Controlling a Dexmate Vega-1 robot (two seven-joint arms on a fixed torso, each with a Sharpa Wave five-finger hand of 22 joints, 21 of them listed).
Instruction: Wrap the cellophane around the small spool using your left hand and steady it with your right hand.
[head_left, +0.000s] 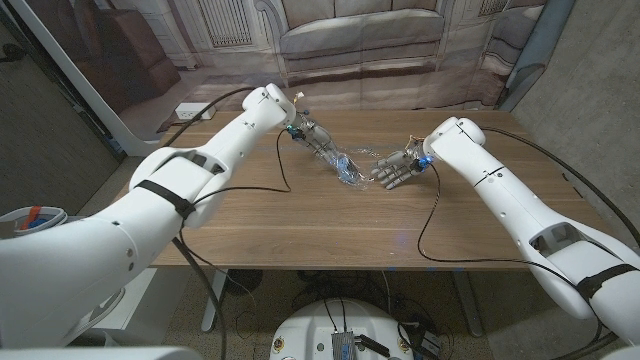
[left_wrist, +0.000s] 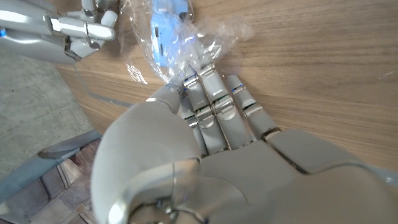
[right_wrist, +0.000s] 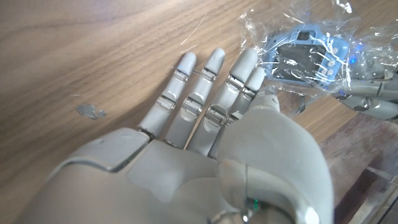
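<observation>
So there's one small blue toy camera sitting on the wooden table (head_left: 300, 215), roughly mid-table, right between my two hands, and it's already half buried in one crumpled sheet of clear cellophane (head_left: 350, 168). One camera, one sheet, that's all I count.

My left hand (head_left: 318, 140) is on the far-left side of the camera with its fingers (left_wrist: 214, 93) reaching into the film. From the left wrist view the fingertips are right up against the plastic, but I honestly can't tell if I've got a pinch on it or I'm just touching it. My right hand (head_left: 398, 170) is on the other side of the camera, fingers (right_wrist: 205, 81) spread and stretched out straight, holding nothing, with the tips closest to the camera just beside the wrapped edge.

Handling-wise, I'd guess the cellophane is super light, thin, springy and slippery, so it'll want to unfold itself the second I let go. The camera looks light too, so it'll probably skate around if I tug. Best bet: grab a loose edge of film with the left hand, not the bunched middle, and press the right fingertips on the camera's flat face to pin it.
</observation>
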